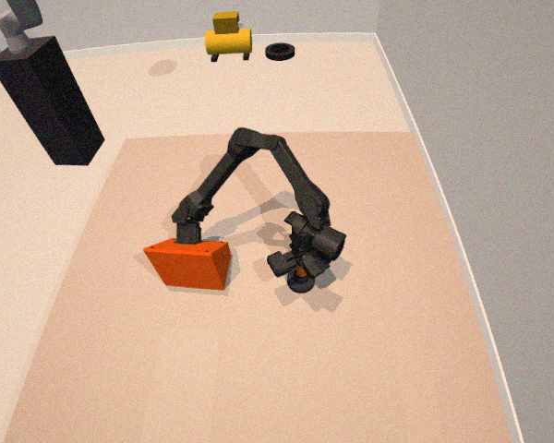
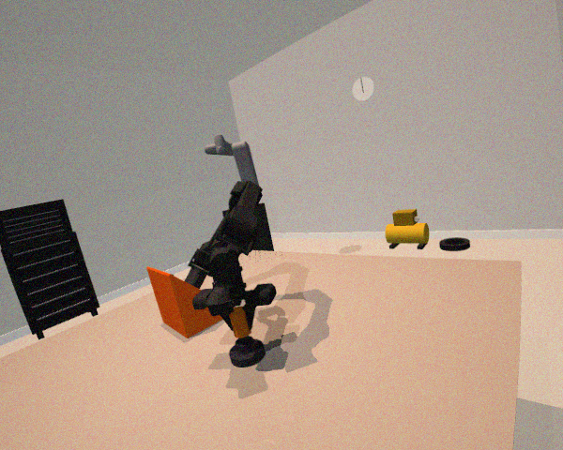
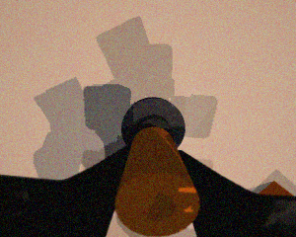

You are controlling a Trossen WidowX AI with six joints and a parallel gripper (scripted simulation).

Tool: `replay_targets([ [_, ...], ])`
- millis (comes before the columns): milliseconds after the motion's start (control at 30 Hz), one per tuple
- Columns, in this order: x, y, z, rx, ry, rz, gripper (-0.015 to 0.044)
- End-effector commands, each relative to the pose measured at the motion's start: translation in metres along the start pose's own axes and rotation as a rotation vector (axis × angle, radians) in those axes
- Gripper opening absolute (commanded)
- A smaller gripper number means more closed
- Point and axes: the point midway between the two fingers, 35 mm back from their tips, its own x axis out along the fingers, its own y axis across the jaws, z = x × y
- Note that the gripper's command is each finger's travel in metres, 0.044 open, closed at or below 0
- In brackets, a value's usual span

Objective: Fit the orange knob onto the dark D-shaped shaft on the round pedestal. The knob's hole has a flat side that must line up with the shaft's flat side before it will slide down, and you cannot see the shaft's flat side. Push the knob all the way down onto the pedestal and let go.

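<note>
My black gripper (image 1: pixel 300 266) (image 2: pixel 239 317) (image 3: pixel 153 152) is squeezing the smooth orange knob, and its two dark fingers press on the knob's sides. The orange knob (image 1: pixel 301 270) (image 2: pixel 240 323) (image 3: pixel 157 185) is long and round, and it leans a little in the outside view. Its low end is right over the middle of the dark round pedestal (image 1: pixel 300 281) (image 2: pixel 247 352) (image 3: pixel 177 127). I can see the wide dark top of the pedestal around that end, so the knob is not all the way down. I cannot tell how much of the shaft is inside the knob, and the flat side is hidden from me.

The pedestal sits on the flat pinkish-tan mat (image 1: pixel 286 362) (image 2: pixel 393 349) (image 3: pixel 247 44), with grey shadows around it. From the gripper, my black jointed arm (image 1: pixel 292 166) (image 2: pixel 243 217) goes up, bends over, and comes down to a bright orange block with slanted sides (image 1: pixel 191 269) (image 2: pixel 179 307). The block stands near the pedestal, well apart from it.

Far off, a yellow tank with a yellow box on top (image 1: pixel 228 41) (image 2: pixel 406 233) stands beside a black ring (image 1: pixel 280 56) (image 2: pixel 454 247). A grey arm (image 1: pixel 23 14) (image 2: pixel 244 162) stands on a tall black box (image 1: pixel 43 100) (image 2: pixel 264 227). A black cabinet with pale lines (image 2: pixel 49 268) is by the wall, and a round white clock (image 2: pixel 362 88) hangs up high.
</note>
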Motion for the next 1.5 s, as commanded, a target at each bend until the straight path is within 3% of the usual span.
replay_targets([
  [0,0.0007,-0.0013,0.0007,0.023,-0.001,0.004,0.0],
  [800,-0.0013,0.0008,-0.0006,0.023,-0.001,0.004,0.0],
  [1067,-0.002,0.0003,0.0011,0.233,-0.001,0.004,0.0],
  [1467,0.0029,-0.0012,0.0004,0.233,-0.001,0.004,0.0],
])
